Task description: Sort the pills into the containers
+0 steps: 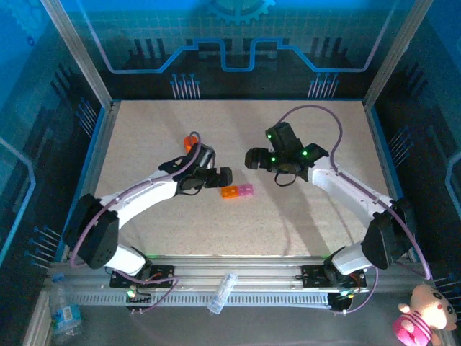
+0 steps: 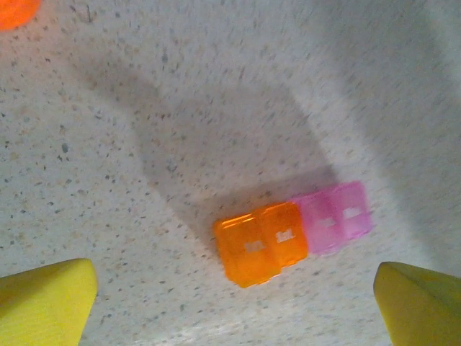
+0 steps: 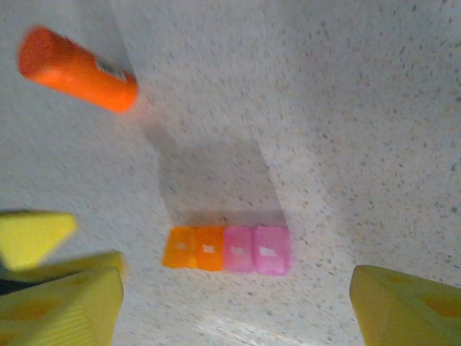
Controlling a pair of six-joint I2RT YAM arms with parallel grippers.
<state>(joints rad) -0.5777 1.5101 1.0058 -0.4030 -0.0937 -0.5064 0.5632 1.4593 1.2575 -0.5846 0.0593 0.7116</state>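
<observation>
Two wide-jawed, empty grippers (left gripper, right gripper) are hovering by the containers, bottle standing apart; sorting seemingly not yet begun.

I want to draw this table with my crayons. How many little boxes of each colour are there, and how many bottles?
Orange boxes: 2
Pink boxes: 2
Orange bottle: 1
Total: 5
</observation>
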